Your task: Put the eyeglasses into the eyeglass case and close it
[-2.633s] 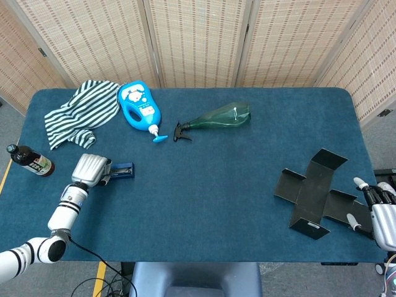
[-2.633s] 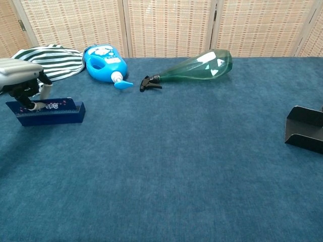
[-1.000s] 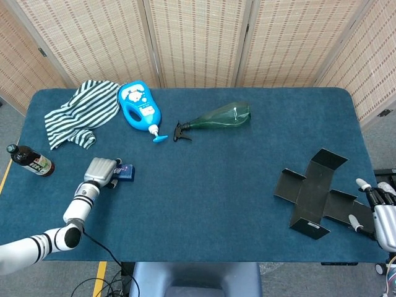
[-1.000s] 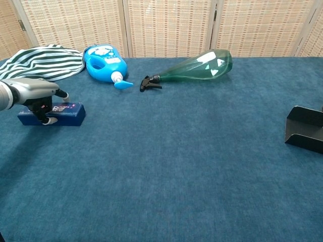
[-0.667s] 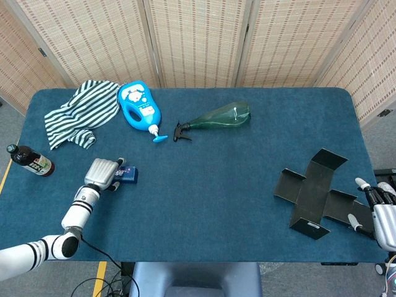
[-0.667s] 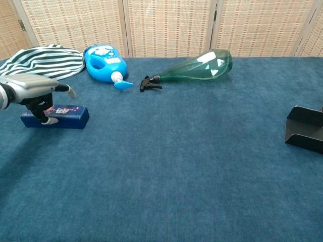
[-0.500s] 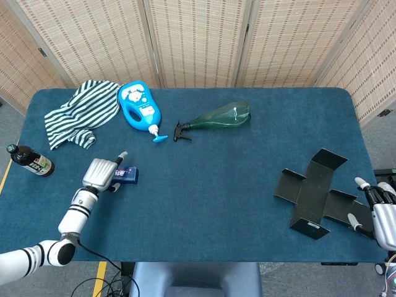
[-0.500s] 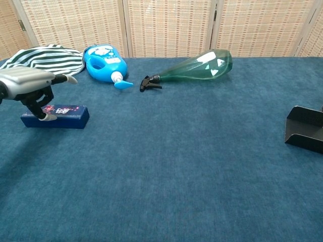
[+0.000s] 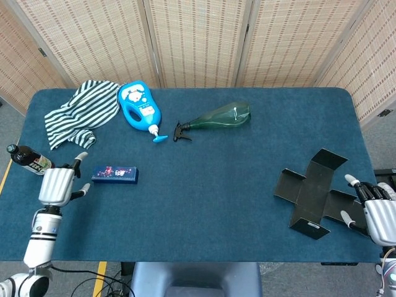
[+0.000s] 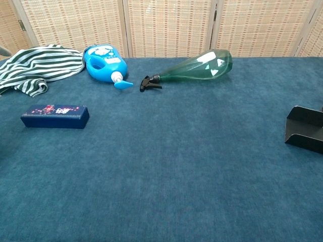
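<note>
Dark blue eyeglass case (image 9: 115, 174), closed and lying flat near the left edge of the desk (image 9: 216, 185), about midway between front and back. Small pale print and coloured specks along its long side (image 10: 55, 110), too small to read. No contact with either hand.

Left hand (image 9: 58, 185) just left of the case, at the left edge, holding nothing, fingers (image 9: 77, 162) apart, apart from the case. Right hand (image 9: 377, 219) past the front right corner, fingers (image 9: 351, 180) spread and empty, tips close to the flattened black cardboard box (image 9: 312, 192) lying unfolded near the right edge; touching or not, impossible to tell.

Toward the back left corner, a crumpled green-and-white striped cloth (image 9: 80, 111). Beside it a bright blue jug-shaped bottle (image 9: 140, 106) with a white cartoon label, writing illegible, spout pointing to the front. Near the middle of the back edge, a green translucent spray bottle (image 9: 216, 117) on its side, black trigger head toward the blue bottle, white marks on its body unreadable. At the left edge, a dark glass bottle (image 9: 26, 159) on its side with a pale label, text not legible.

Blue carpet-like cover over the whole desk. Behind, folding screens of woven cane (image 9: 198, 40) in pale frames; grey floor at the sides, a yellow line at the front left.
</note>
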### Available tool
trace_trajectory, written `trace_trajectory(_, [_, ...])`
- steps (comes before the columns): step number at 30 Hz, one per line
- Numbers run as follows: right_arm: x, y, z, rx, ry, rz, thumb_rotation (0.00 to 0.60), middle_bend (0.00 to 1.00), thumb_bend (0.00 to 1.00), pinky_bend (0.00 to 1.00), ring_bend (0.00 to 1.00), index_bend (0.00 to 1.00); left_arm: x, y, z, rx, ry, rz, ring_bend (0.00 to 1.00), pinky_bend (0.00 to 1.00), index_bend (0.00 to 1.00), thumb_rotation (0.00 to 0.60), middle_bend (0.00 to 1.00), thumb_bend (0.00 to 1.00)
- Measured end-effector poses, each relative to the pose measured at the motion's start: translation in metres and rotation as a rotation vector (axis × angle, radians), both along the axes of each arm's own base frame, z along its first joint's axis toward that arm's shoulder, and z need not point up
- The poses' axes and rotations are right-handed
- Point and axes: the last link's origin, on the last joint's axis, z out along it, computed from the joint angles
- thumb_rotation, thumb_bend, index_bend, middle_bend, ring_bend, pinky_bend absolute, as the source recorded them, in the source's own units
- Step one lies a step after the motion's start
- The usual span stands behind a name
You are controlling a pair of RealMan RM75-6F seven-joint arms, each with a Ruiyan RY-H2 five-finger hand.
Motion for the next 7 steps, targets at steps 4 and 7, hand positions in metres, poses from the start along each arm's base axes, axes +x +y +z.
trace_trajectory(4, [0.004,-0.004,-0.004,0.016,-0.007,0.045,0.6,0.27,0.25,0.23,0.24,0.1,-0.018,-0.032,0.019,0.063,-0.006,0.029,0.48,0.58,0.2,0.6,0.55,0.29])
trace_trajectory(7, [0.006,-0.008,-0.008,0.028,-0.011,0.065,0.6,0.27,0.25,0.23,0.24,0.1,-0.027,-0.051,0.028,0.083,-0.003,0.055,0.46,0.55,0.19,0.6,0.53,0.29])
